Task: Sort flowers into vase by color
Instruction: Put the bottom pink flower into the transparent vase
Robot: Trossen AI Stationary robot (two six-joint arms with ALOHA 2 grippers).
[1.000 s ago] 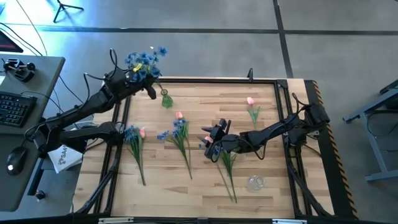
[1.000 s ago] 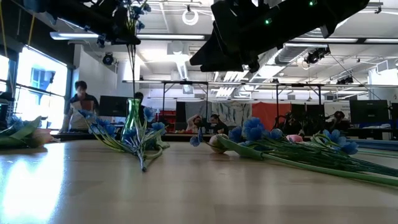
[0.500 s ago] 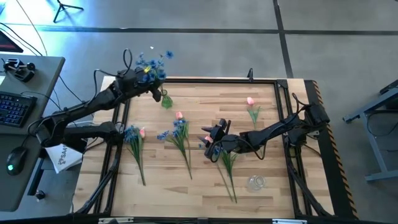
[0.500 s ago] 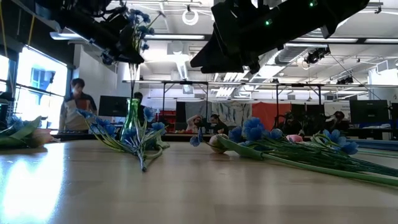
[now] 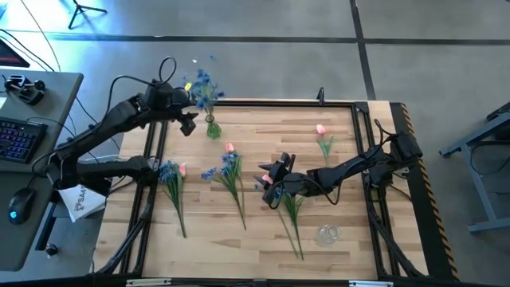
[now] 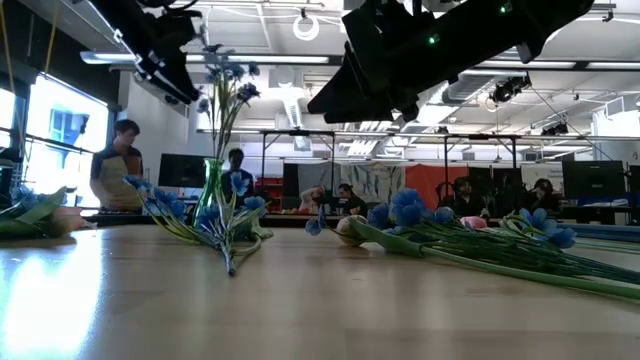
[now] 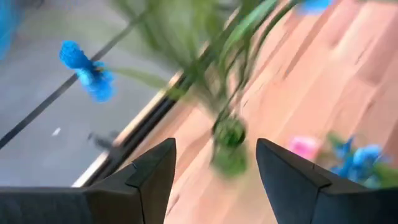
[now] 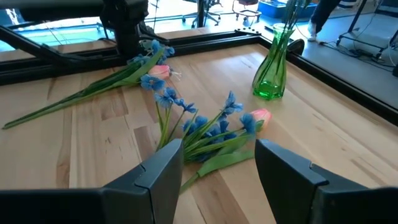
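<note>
A green glass vase (image 5: 213,129) stands near the table's far left edge. A blue flower (image 5: 204,83) stands in it by its stem and leans a little; the vase also shows in the left wrist view (image 7: 229,142) and the low view (image 6: 212,188). My left gripper (image 5: 188,121) hangs open just left of the vase, level with the stems and apart from them. Blue and pink flowers lie flat on the wood in a left bunch (image 5: 171,174) and a middle bunch (image 5: 229,166). My right gripper (image 5: 268,182) hovers open over a flower stem (image 5: 292,209) mid-table.
A single pink flower (image 5: 321,131) lies toward the far right. A clear glass vase (image 5: 327,233) stands near the front right. A black frame (image 5: 279,102) runs along the table's edges. A desk with a keyboard (image 5: 16,139) stands left of the table. People sit in the room behind.
My left gripper has opened and let go of the blue flower. It has tipped downward and drawn back a little toward the table's left edge. The flower, held above the vase a second ago, now stands free in it with its blossoms swung more upright.
</note>
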